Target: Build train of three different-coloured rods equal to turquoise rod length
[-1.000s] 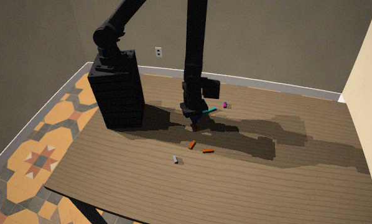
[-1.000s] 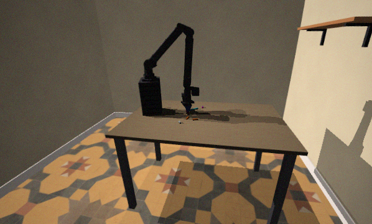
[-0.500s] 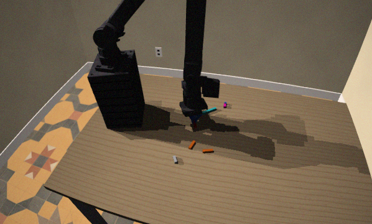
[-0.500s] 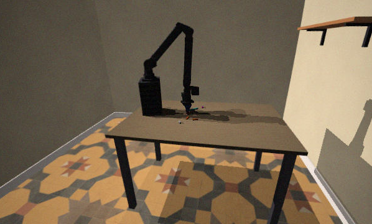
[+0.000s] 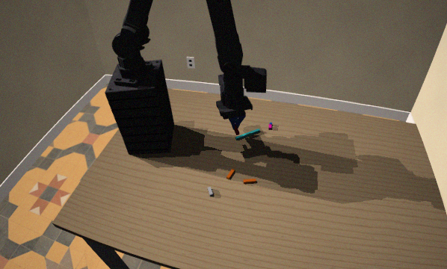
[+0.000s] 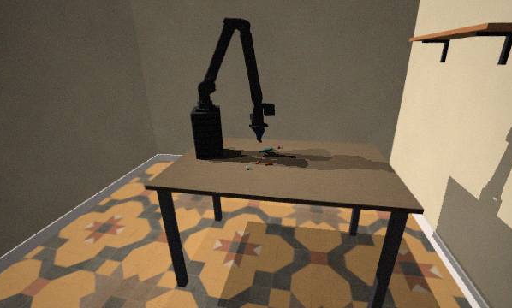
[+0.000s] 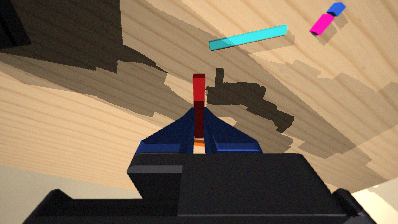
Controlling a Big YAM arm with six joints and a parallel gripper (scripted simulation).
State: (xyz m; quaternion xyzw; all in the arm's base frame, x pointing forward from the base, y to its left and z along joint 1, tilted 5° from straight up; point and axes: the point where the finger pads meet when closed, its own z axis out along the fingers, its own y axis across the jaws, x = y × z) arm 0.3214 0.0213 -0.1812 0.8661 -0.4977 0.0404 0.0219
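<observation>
My gripper (image 5: 235,125) (image 6: 258,138) (image 7: 199,112) is shut on a red rod (image 5: 237,131) (image 7: 199,92) and holds it level, well above the table. The turquoise rod (image 5: 247,134) (image 6: 265,150) (image 7: 248,37) lies flat on the table just beyond the red rod. A magenta rod (image 5: 270,127) (image 7: 321,23) and a blue rod (image 5: 270,123) (image 7: 336,8) lie end to end to the right of the turquoise rod. Two orange rods (image 5: 230,174) (image 5: 250,181) and a grey rod (image 5: 210,191) lie nearer the table's front.
The arm's black base block (image 5: 141,108) (image 6: 205,133) stands at the table's back left. The table's edges (image 5: 108,239) (image 6: 282,200) run along the front and left. A wall stands close at the right.
</observation>
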